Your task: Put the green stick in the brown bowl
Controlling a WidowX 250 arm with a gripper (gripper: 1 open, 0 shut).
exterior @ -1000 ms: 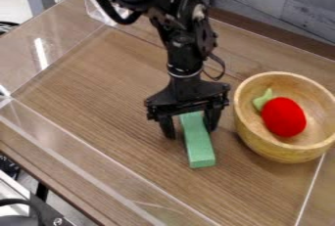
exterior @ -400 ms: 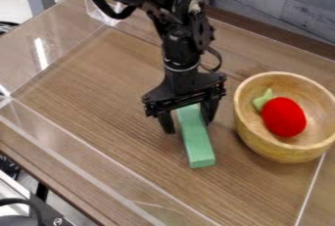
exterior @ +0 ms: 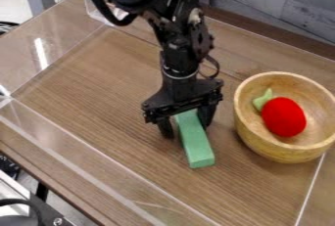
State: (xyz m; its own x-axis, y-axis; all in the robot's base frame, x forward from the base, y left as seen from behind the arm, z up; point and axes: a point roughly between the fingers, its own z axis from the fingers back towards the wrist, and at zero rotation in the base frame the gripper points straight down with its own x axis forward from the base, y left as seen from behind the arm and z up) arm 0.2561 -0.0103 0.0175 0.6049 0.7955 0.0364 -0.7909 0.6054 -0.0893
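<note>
- Black robot gripper (exterior: pixel 185 119): points straight down, jaws spread wide, straddling the far end of the flat mint-green rectangular stick (exterior: pixel 197 139).
- Stick lies flat on the wood-grain table (exterior: pixel 92 93).
- Round light-brown wooden bowl (exterior: pixel 283 117): right of the gripper, holding a red strawberry toy (exterior: pixel 283 116).

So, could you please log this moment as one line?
gripper: open, straddling green stick | stick: flat on table | brown bowl: holds red toy only

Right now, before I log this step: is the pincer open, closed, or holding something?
Pincer: open, pointing down, jaws either side of the far end of the green stick, which lies flat on the table; nothing held.
</note>
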